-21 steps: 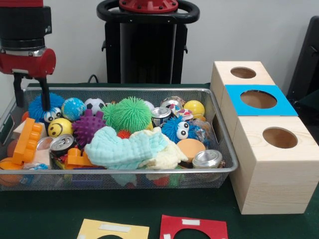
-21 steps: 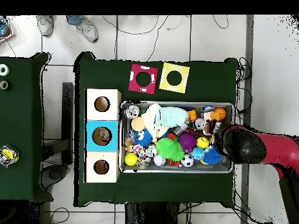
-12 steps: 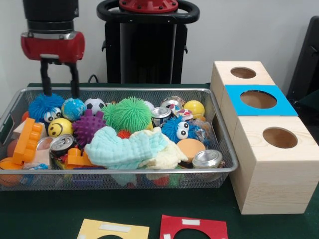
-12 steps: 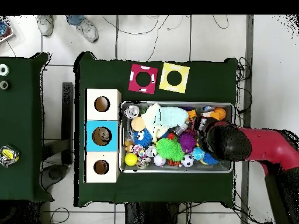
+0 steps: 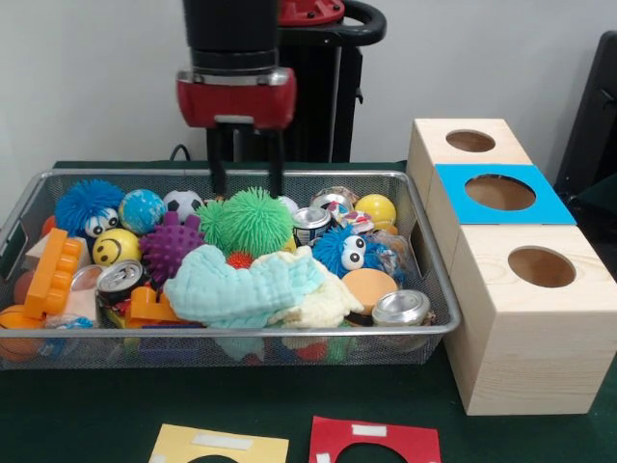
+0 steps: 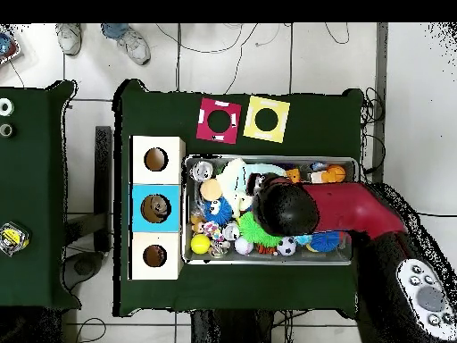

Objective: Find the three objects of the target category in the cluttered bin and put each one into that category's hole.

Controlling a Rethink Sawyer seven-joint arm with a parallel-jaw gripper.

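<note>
Reading from the left of the wire mesh bin (image 5: 424,253), we pass the blue fuzzy ball with googly eyes (image 5: 85,205), the yellow smiley ball (image 5: 115,247) and the purple spiky ball (image 5: 171,246), packed touching one another. Our pincer (image 5: 247,181) hangs above the green fuzzy ball (image 5: 253,220), its two fingers parted and empty, tips just over the ball's crown. We judge the blue-topped middle hole (image 5: 499,192) of the wooden three-hole box (image 5: 525,328) to be the target; the overhead view shows something already inside it.

What could go wrong: the soft green ball could squash or roll as the fingers close, and the white soccer ball (image 5: 181,204) and silver can (image 5: 310,225) beside it could catch a fingertip. The pale green cloth (image 5: 241,286) lies just in front and might snag.

Open room lies above the bin; to the right, the bin's rim nearly touches the box, so we think a carried ball should be lifted clear first.
</note>
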